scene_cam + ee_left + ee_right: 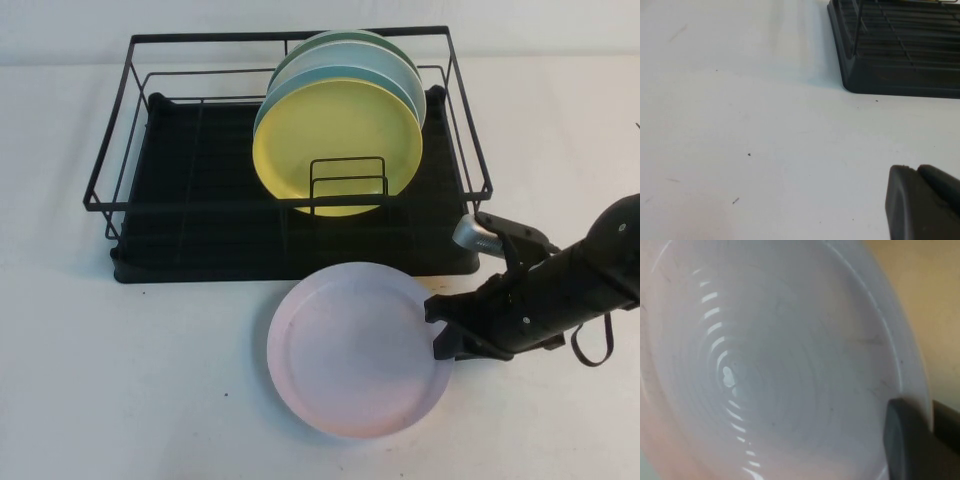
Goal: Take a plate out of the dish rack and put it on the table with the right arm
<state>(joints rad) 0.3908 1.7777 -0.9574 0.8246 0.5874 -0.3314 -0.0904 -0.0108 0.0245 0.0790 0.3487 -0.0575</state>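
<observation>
The right gripper (447, 335) pinches the rim of the plate (355, 350), likely light, stiff and slick, just before the dish rack (290, 160); the left gripper (922, 202), shut on nothing, hangs near the rack's corner.

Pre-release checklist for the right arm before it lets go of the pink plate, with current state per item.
1. Plate out of the dish rack: ok, it lies in front of the rack on the near side.
2. Right gripper on the plate's right rim: ok, one of its fingers overlaps the rim in the right wrist view.
3. Plate flat on the table: cannot tell; contact under it is not visible.
4. Space around the plate: ok, bare table to its left and near side.
5. Yellow plate and those behind it upright in the rack: ok.
6. Left gripper away from the plate: ok, its view shows only table and a rack corner.
</observation>
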